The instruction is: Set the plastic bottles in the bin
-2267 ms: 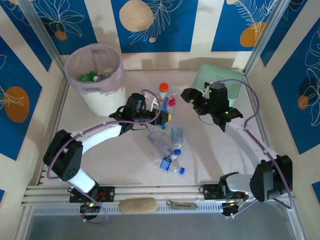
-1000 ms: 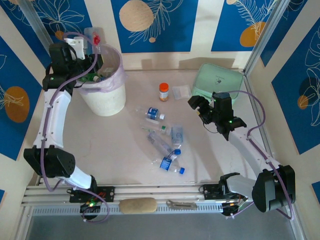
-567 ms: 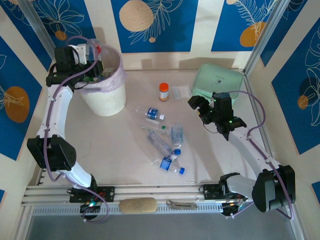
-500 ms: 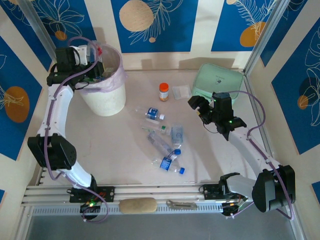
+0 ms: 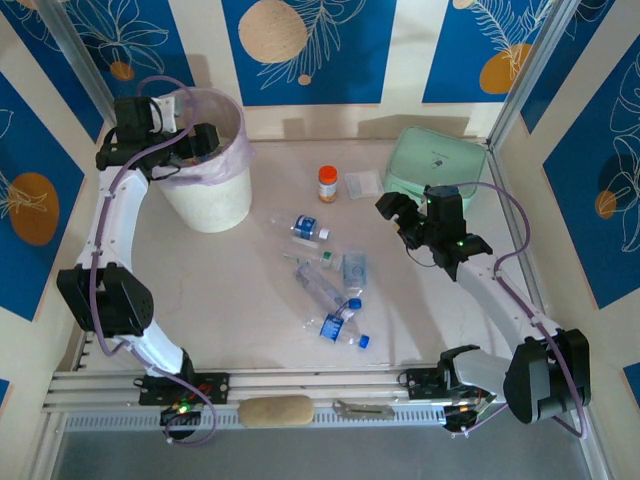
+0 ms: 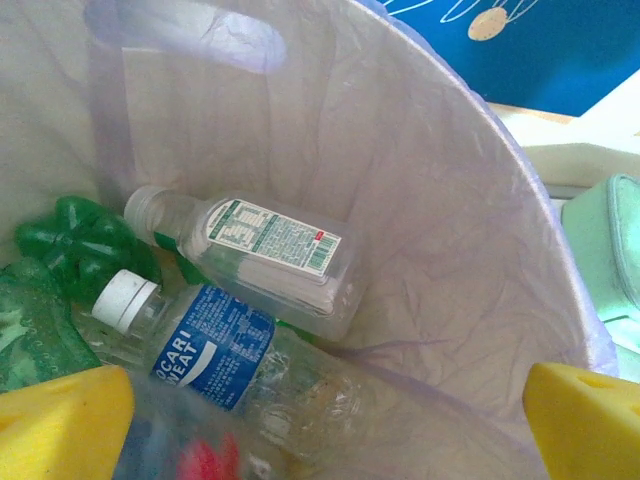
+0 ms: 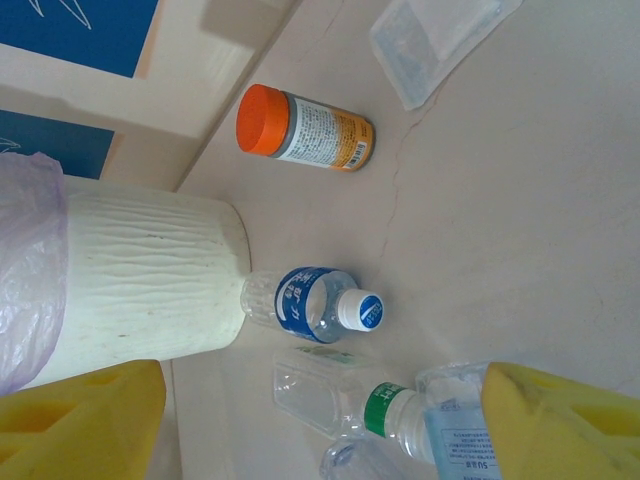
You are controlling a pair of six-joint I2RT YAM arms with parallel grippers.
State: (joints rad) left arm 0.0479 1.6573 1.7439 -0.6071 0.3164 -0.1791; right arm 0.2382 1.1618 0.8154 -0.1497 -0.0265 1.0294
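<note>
The bin (image 5: 212,205), a white bucket lined with a pink bag, stands at the back left. My left gripper (image 5: 185,140) hangs open over its mouth. In the left wrist view the bag wall (image 6: 430,200) surrounds a clear white-labelled bottle (image 6: 250,245), a blue-labelled bottle (image 6: 215,350) and green bottles (image 6: 70,240); a blurred bottle with red (image 6: 200,462) lies loose below the yellow fingertips (image 6: 60,420). Several plastic bottles (image 5: 325,285) lie mid-table. My right gripper (image 5: 397,212) is open above the table, right of them, holding nothing. Below it lie a blue-labelled bottle (image 7: 315,303) and a green-collared one (image 7: 350,400).
An orange-capped jar (image 5: 327,183) and a flat clear packet (image 5: 362,183) lie behind the bottles. A mint green container (image 5: 435,160) sits at the back right, close behind my right gripper. Blue patterned walls close in the table on three sides.
My left arm carried a bottle with red on it from mid-table up to the bin. The left gripper has now opened and the bottle has dropped inside. The right arm barely moved.
</note>
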